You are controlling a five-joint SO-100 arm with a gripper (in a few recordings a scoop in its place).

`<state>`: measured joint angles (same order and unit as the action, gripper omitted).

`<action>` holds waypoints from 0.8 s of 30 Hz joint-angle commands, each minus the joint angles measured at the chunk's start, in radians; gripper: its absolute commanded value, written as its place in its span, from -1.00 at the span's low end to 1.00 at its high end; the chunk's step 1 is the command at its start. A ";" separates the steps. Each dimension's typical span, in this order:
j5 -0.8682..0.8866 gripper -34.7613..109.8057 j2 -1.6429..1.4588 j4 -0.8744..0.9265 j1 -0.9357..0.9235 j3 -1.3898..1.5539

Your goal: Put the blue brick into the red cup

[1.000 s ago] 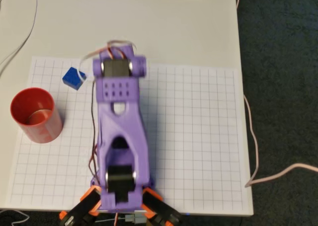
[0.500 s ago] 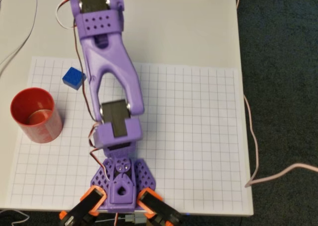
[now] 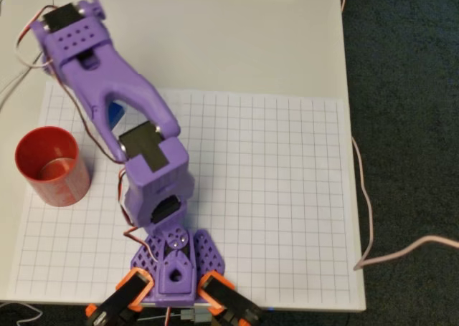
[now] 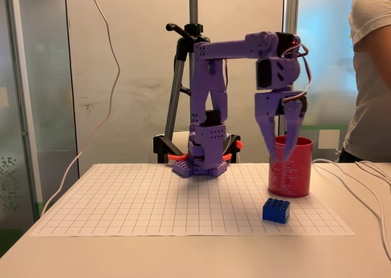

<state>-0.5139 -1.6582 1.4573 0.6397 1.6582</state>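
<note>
Where the table edge comes closest in the fixed view, the white grid sheet [image 4: 153, 204] begins, and on its near right part sits the blue brick [image 4: 276, 210], studs up, flat on the paper and touching nothing. Just behind it and slightly to the right stands the red cup [image 4: 290, 167], upright on the sheet, a small gap of paper between the two. The gripper [image 4: 280, 151] hangs above the brick and in front of the cup's left side, its two purple fingers pointing downward and spread apart with nothing between them; its tips are clear of the paper and well above the brick. Farther back, the purple arm rises from its base [image 4: 204, 162] on the far part of the sheet and reaches out horizontally to the wrist. Beyond the table stand a tripod [image 4: 183, 76] and, at the right edge, a person in a white shirt [image 4: 369, 76]. In the overhead view the arm's forearm [image 3: 107, 89] covers most of the brick, leaving a sliver of blue [image 3: 115, 114], while the cup [image 3: 51, 166] stands open-mouthed near the sheet's left edge, apart from the arm.
</note>
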 commanded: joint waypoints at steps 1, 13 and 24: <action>-0.040 -0.52 -0.008 -0.040 -0.002 0.057; -0.117 -0.52 0.035 -0.167 -0.118 0.107; -0.054 -0.52 0.054 -0.172 -0.086 0.097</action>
<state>-0.5660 -1.5831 1.2824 0.5338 1.7748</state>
